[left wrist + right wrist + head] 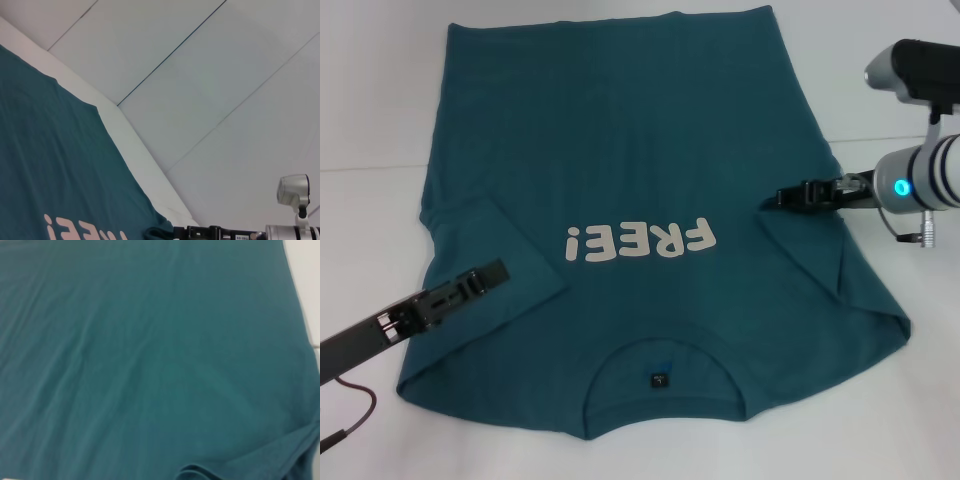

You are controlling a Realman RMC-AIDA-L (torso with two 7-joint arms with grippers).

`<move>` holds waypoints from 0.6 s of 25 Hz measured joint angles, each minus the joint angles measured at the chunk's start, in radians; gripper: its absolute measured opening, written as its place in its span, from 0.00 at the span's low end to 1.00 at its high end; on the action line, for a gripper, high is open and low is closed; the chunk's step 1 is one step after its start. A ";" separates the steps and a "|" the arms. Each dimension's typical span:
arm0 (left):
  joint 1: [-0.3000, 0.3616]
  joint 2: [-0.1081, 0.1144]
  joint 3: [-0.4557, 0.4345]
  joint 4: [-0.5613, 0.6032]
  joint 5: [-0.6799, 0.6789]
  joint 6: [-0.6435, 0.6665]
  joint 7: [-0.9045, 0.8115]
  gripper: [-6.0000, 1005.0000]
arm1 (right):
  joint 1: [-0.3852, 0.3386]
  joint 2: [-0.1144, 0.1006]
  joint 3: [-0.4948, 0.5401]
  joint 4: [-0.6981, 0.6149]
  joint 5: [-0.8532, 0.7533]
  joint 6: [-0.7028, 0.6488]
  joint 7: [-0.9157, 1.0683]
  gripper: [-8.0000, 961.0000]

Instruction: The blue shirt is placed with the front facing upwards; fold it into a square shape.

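My left gripper: lower left of the head view, over the folded-in sleeve of the blue shirt; whether its jaws are parted or grasping, I cannot tell. My right gripper: right of centre, at the opposite folded sleeve; grasp likewise unclear. Shirt: spread front-up on the white table, filling the frame's middle, collar at bottom, "FREE!" lettering between my grippers.

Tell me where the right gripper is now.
In the head view, the right gripper is over the blue shirt, on the robot's right, at the folded-in sleeve just right of the FREE! lettering.
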 joint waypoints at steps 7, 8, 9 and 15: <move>-0.002 0.001 0.000 0.000 -0.001 -0.003 0.001 0.79 | 0.009 0.034 -0.002 0.017 0.062 0.188 -0.006 0.87; -0.003 0.001 0.000 0.000 -0.001 -0.003 0.002 0.79 | 0.009 0.041 -0.002 0.015 0.073 0.221 -0.010 0.87; -0.003 0.001 0.000 0.000 -0.001 -0.003 0.002 0.79 | 0.009 0.047 -0.002 0.010 0.088 0.259 -0.016 0.87; -0.005 0.001 0.000 0.002 -0.001 0.001 -0.004 0.79 | 0.015 0.046 -0.004 -0.033 0.123 0.200 -0.083 0.87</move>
